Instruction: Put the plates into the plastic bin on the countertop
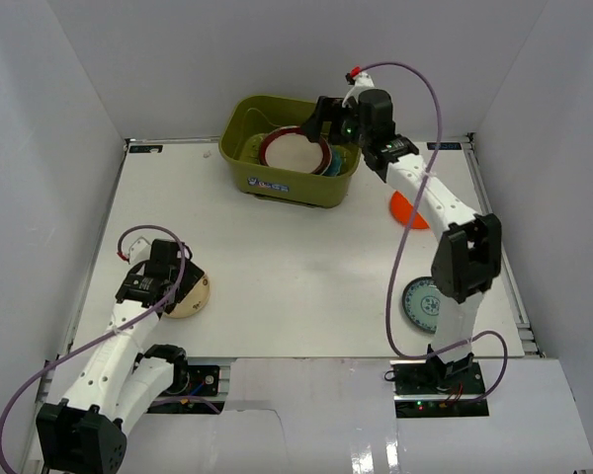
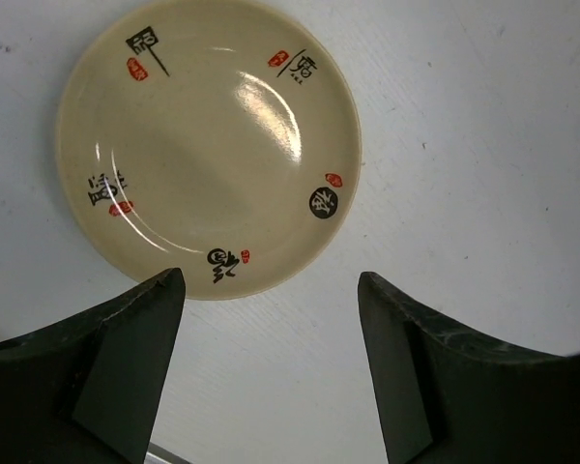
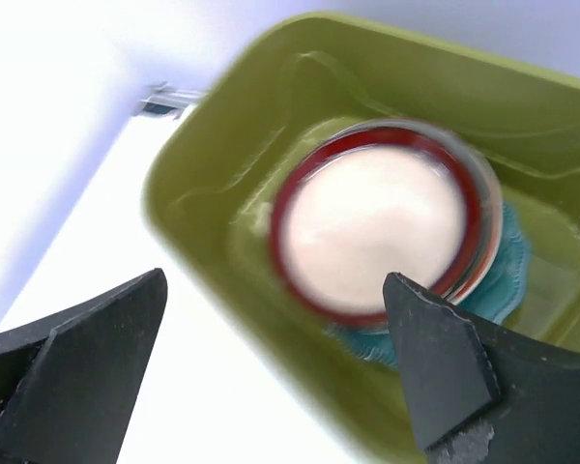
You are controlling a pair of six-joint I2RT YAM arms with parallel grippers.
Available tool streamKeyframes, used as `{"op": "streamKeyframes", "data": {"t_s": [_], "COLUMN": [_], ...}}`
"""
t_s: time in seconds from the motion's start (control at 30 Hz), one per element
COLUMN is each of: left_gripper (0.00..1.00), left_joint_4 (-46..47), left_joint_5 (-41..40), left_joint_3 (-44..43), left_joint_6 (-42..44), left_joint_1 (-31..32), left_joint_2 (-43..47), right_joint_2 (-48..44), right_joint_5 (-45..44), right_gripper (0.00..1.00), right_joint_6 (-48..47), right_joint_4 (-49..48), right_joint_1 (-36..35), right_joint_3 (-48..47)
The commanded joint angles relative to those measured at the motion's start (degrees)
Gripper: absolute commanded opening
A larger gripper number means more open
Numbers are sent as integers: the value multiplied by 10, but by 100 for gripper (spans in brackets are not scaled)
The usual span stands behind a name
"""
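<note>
Left jaws gaped by the cream plate [image 2: 209, 145]; right jaws gaped above the bin [image 3: 213, 164], its stacked plates [image 3: 377, 227] blurred.

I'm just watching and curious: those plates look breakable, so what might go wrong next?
The cream plate lies flat on the countertop; the open left tool may just shove it rather than grip its rim. In the plastic bin, the dark-red-rimmed plate sits off-centre on the teal plate, so later plates could slide.
</note>
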State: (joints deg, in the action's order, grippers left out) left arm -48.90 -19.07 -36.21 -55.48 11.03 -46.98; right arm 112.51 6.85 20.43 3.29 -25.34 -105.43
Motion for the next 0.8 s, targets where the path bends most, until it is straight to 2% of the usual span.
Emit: {"op": "streamKeyframes", "data": {"t_s": [0.0, 0.03, 0.13, 0.23, 0.37, 0.6, 0.77], "left_gripper": [82, 83, 82, 83, 86, 83, 78], "left_joint_4": [-45, -55, -85, -116, -126, -68, -41], "left_joint_5": [-5, -1, 51, 56, 8, 41, -55], "left_joint_3": [2, -3, -1, 3, 31, 115, 127], "left_joint_6": [-88, -98, -144, -163, -199, -282, -284], "left_joint_1": [-3, -3, -2, -3, -3, -1, -1], "left_joint_2": [-8, -14, -19, -5, 29, 70, 60], "right_joint_2": [-134, -163, -261, -335, -403, -502, -556], "right_joint_5": [64, 67, 82, 85, 104, 111, 79], "right_gripper": [98, 98, 96, 94, 92, 89, 84], "right_joint_6": [-14, -7, 15, 22, 19, -18, -14], "right_joint_4": [-51, -70, -136, -160, -173, -126, -117], "right_joint_1": [-15, -21, -33, -44, -61, -66, -66], "right_joint_3": [99, 186, 337, 449, 542, 657, 718]}}
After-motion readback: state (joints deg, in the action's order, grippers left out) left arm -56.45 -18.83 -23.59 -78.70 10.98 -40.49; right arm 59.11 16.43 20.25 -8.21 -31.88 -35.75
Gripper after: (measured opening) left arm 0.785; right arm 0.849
